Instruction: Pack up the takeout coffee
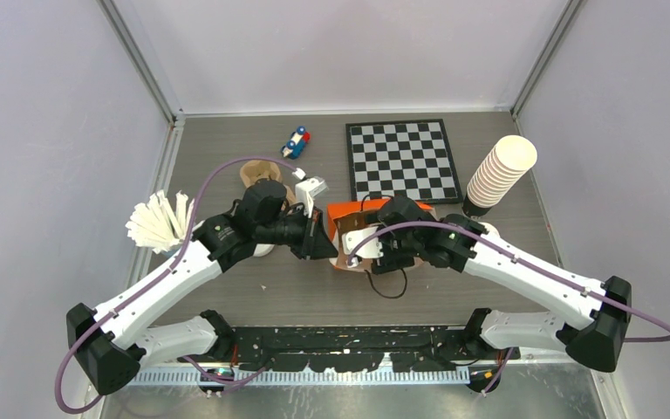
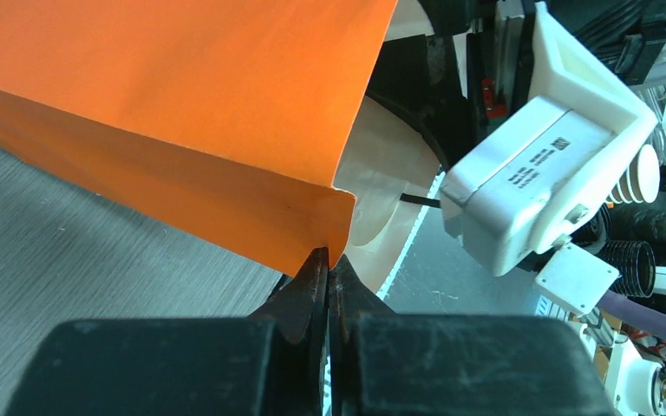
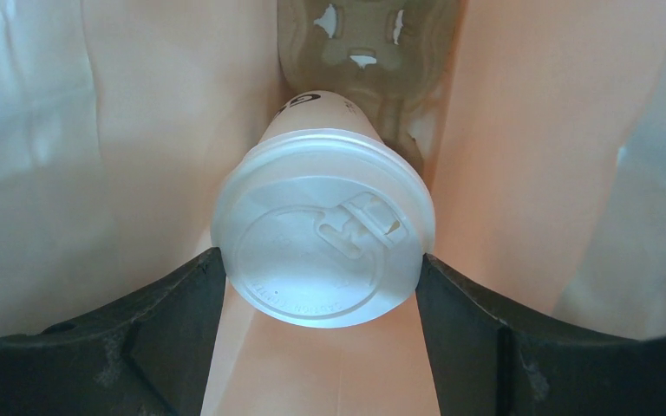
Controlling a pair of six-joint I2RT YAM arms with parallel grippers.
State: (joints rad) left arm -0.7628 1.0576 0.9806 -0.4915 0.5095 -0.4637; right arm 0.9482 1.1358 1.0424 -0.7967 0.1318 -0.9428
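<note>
The orange paper bag [image 1: 349, 212] stands at the table's middle, between both arms. My left gripper [image 2: 328, 264] is shut on the corner of the orange bag's [image 2: 182, 104] rim and holds the mouth open; in the top view it [image 1: 321, 237] is at the bag's left side. My right gripper [image 3: 319, 260] reaches down inside the bag [image 3: 520, 156]. Its fingers [image 3: 451, 303] press both sides of the takeout coffee [image 3: 325, 234], a white cup with a white sip lid, upright over the bag's bottom. In the top view the right gripper [image 1: 362, 244] is in the bag's mouth.
A tall stack of lidless white cups [image 1: 499, 175] leans at the back right. A chessboard [image 1: 399, 160] lies behind the bag, with a small toy car [image 1: 295, 142] to its left. A fanned white bundle [image 1: 157, 223] lies left, a brown cardboard piece [image 1: 260, 170] behind the left arm.
</note>
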